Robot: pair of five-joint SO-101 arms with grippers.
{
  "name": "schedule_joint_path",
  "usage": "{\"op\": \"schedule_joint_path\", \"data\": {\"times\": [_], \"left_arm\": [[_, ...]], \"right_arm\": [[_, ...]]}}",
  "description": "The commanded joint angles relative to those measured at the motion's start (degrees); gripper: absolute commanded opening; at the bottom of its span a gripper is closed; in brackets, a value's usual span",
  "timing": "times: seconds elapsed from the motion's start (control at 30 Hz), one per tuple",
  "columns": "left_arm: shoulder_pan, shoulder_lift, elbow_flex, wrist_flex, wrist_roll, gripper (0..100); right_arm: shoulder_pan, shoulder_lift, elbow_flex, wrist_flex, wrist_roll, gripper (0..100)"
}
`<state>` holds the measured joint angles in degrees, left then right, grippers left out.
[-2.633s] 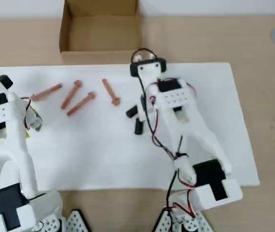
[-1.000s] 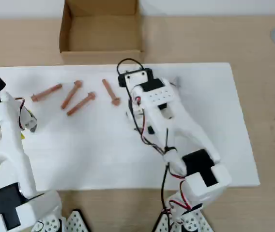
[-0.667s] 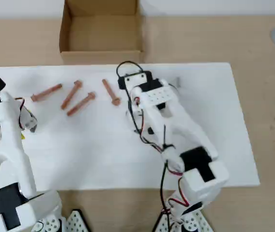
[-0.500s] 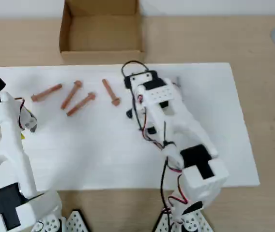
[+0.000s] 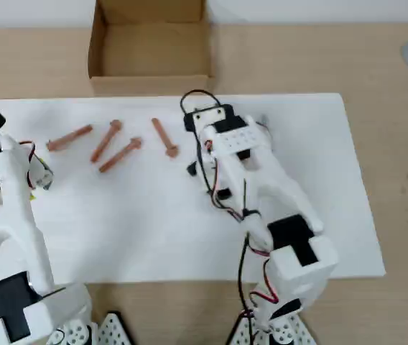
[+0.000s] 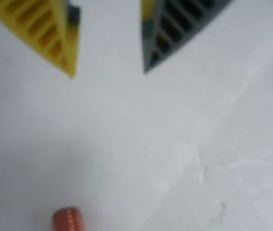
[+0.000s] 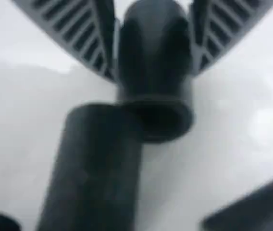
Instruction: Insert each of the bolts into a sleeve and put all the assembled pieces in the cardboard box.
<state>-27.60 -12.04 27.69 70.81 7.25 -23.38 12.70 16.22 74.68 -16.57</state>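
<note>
Four copper bolts lie on the white sheet [image 5: 312, 144]: one at the left [image 5: 69, 137], two in the middle [image 5: 106, 140] [image 5: 121, 154], one nearer the right arm [image 5: 164, 136]. My right gripper [image 7: 152, 72] points down at the black sleeves and is shut on one sleeve [image 7: 155, 110], a ribbed finger [image 7: 79, 29] pressing on each side. A second sleeve [image 7: 98, 168] lies against it. From above, sleeves [image 5: 193, 169] [image 5: 222, 192] peek out beside that gripper [image 5: 205, 169]. My left gripper [image 6: 108, 71] is open above the sheet, with a bolt tip [image 6: 67, 219] just ahead.
The open cardboard box [image 5: 150, 47] stands beyond the sheet's far edge, nothing visible inside it. More dark sleeve ends [image 7: 252, 207] lie near the held one. Bare wooden table [image 5: 391, 108] surrounds the sheet. The sheet's front middle is free.
My right arm swung left and lowered over the sleeves, then eased slightly right. My left gripper crept a little farther from the front edge. The bolts stayed put.
</note>
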Motion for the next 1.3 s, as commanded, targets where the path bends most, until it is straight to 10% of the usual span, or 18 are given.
{"op": "schedule_joint_path", "data": {"times": [0.0,0.8,1.27], "left_arm": [[-0.8,-0.7,-4.0,-0.4,0.0,11],[-3.3,1.4,-2.5,-12.8,12.6,11],[-5.9,37.1,-40.9,-0.8,13.8,11]], "right_arm": [[-0.5,-4.9,-0.7,-1.8,0.9,1.0],[-3.0,-22.5,-3.0,-0.5,1.0,1.0],[-3.0,-22.5,-3.0,-0.7,2.6,1.0]]}}
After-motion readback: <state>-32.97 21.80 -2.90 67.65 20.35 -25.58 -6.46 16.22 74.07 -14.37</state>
